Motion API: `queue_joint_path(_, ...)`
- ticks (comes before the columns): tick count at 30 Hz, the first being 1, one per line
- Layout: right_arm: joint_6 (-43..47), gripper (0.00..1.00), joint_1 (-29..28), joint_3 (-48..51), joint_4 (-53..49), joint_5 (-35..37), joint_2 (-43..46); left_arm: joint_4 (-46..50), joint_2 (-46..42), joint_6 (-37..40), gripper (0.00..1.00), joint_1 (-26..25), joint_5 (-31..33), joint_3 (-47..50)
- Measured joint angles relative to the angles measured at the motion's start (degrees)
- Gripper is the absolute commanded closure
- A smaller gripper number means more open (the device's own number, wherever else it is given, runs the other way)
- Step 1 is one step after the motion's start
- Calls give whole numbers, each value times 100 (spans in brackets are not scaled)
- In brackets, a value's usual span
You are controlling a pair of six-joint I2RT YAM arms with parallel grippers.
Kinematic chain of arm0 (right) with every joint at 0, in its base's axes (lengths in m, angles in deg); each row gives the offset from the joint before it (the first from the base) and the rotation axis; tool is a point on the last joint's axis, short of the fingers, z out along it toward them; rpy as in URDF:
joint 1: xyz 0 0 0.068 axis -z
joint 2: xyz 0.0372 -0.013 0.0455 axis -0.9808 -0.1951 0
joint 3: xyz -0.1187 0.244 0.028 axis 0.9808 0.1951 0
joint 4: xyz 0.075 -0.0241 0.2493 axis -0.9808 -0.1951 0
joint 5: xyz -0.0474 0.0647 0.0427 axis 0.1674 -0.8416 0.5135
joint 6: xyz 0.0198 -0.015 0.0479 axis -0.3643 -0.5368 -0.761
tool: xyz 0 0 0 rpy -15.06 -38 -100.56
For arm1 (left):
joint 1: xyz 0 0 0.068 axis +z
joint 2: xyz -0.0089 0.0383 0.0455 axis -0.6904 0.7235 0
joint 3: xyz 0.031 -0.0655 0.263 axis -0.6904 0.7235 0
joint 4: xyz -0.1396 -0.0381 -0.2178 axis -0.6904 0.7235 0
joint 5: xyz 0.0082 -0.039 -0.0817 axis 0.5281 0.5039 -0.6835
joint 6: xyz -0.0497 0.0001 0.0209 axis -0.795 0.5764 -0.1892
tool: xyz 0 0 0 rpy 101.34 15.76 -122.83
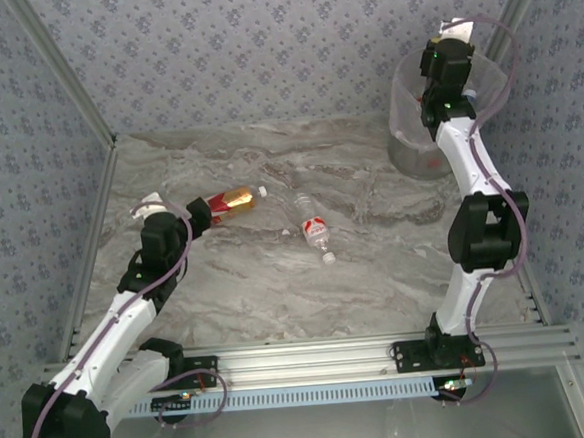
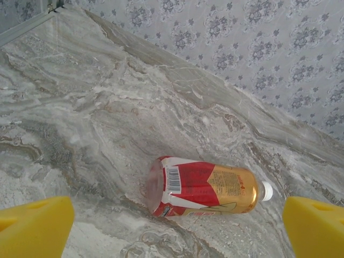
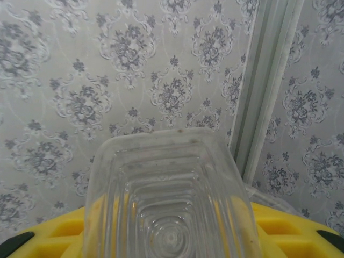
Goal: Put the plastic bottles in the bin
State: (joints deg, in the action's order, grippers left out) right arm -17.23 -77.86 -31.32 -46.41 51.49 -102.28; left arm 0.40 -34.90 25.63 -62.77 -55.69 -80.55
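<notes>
The amber plastic bottle (image 2: 204, 187) lies on its side on the marbled tabletop (image 1: 226, 284), just ahead of my left jaws, which are spread wide at the end of a low, outstretched left arm (image 1: 119, 321). A clear bottle (image 1: 315, 230) lies near mid-tabletop. My right arm (image 1: 474, 166) rears up over the bin (image 1: 402, 121) in the far right corner, my right jaws pinching a ribbed bottle (image 3: 172, 199), and grey floral wallpaper (image 1: 260, 51) covers the walls around.

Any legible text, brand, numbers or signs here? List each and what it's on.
No text is readable.
Amber plastic bottle with red label: barcode, digits too blurred; no legible brand.
Small clear plastic bottle with red-and-white label: print too small.
Clear ribbed plastic bottle: no print visible.
</notes>
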Motion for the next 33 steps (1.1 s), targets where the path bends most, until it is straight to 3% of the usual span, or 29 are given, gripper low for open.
queue_joint_path(10,-684,86,295,-1054,-1141,-208,-699,24,157,-72,1,0,-46,4)
queue_joint_path(16,-804,82,361,-1316,-1679,72,-984,39,164,-72,1,0,-68,4)
queue_joint_path(22,-715,65,348,-1657,-2059,249,-1167,42,164,-103,1,0,-66,7)
queue_joint_path(27,-706,39,326,-1720,-2245,175,-1165,39,166,-114,0,0,-66,7)
queue_joint_path(33,-693,24,319,-1606,-2736,-798,-1106,39,166,-136,1,0,-68,7)
